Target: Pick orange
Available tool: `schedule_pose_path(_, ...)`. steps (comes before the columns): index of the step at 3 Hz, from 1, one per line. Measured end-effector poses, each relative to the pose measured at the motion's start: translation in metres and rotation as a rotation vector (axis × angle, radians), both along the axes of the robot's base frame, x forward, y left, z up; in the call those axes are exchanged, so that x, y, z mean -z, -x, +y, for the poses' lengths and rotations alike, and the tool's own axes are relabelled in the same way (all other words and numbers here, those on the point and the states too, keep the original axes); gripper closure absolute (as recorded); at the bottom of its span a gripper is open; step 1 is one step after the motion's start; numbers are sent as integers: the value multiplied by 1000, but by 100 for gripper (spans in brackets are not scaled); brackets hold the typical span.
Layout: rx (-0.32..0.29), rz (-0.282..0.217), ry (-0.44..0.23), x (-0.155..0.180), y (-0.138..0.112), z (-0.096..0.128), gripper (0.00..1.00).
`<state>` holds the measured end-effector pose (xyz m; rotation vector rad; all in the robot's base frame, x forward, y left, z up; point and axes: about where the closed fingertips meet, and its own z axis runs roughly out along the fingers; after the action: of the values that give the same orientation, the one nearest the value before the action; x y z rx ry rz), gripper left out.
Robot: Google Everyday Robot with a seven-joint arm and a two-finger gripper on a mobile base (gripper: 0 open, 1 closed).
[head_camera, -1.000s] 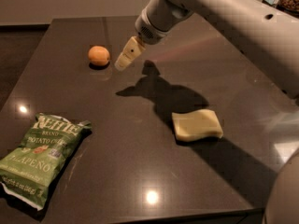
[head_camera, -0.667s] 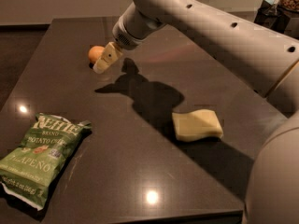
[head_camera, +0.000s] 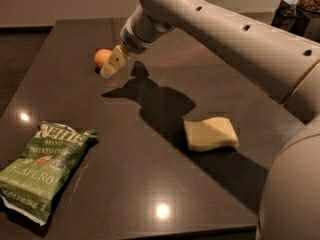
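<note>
The orange is a small round orange-yellow fruit lying on the dark table at the far left. My gripper hangs from the arm that reaches in from the upper right. Its pale fingertips sit right beside the orange, on its near right side, and cover part of the fruit. The gripper is well above the table top, and its shadow falls on the table to the right.
A pale yellow wavy sponge lies right of centre. A green chip bag lies at the front left. The arm's large body fills the right side. Dark objects stand beyond the table's far right corner.
The gripper has moved left and towards the orange, from a gap beside it to right against it. The orange, sponge and chip bag have stayed put.
</note>
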<state>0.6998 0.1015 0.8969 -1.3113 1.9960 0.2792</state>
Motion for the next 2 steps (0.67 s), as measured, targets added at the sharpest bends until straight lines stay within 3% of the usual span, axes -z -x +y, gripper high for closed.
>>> schedule_pose_path(2,55,-32,20,13,-31,14,0)
